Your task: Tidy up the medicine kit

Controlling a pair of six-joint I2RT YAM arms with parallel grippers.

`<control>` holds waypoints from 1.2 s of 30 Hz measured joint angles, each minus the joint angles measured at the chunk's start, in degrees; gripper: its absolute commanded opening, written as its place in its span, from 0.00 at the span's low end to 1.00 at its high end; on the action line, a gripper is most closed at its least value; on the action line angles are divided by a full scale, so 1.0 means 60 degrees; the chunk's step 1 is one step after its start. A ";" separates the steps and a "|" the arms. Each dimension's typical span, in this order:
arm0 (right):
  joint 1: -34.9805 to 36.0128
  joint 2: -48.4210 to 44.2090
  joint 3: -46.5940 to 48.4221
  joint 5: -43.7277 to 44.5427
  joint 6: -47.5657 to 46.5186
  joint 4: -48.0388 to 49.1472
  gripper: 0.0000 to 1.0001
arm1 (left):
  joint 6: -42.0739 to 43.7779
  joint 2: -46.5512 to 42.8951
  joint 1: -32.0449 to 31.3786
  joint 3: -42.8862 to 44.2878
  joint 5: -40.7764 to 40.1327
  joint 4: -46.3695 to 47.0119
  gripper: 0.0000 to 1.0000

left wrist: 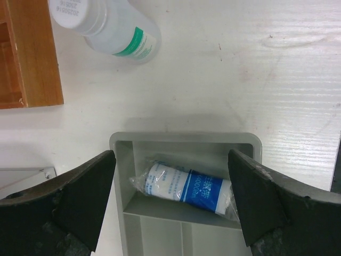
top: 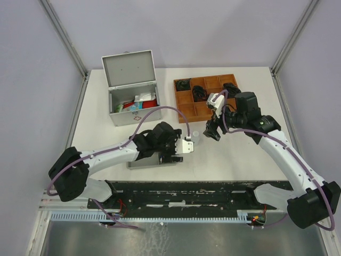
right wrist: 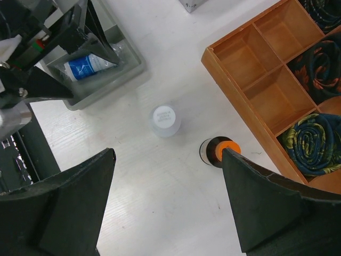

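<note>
The medicine kit (top: 133,117) stands open at the back left, its lid (top: 129,68) upright and red and white items inside. A grey plastic insert tray (top: 145,163) lies on the table in front of it. In the left wrist view a plastic-wrapped bandage roll (left wrist: 184,186) with a blue label lies in that tray's (left wrist: 181,137) end compartment. My left gripper (left wrist: 170,160) hangs open over it, one finger on each side, touching nothing. My right gripper (right wrist: 168,154) is open above bare table, near a white bottle (right wrist: 165,120) and an orange-capped dark bottle (right wrist: 216,151).
A brown wooden compartment tray (top: 187,109) sits at the back right with dark rolled items (right wrist: 311,140) in some cells. The white bottle (top: 194,137) stands between the two grippers, close to my left gripper (top: 185,146). My right gripper (top: 212,132) hovers by the wooden tray's front edge.
</note>
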 measured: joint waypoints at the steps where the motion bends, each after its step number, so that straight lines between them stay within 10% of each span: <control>1: -0.0011 0.0000 0.0000 0.0000 0.0015 0.0004 0.90 | 0.0000 -0.0109 0.0000 -0.0055 -0.0015 0.0004 0.94; 21: -0.0135 0.0229 0.0000 -0.0007 0.0171 0.0011 0.90 | -0.0004 -0.1639 0.0291 -0.0590 -0.0361 0.0007 0.98; 36: -0.0131 0.0299 -0.0208 0.0772 0.0747 0.0437 0.89 | -0.0535 -0.3625 0.2674 -0.0860 -0.0302 -0.0718 0.99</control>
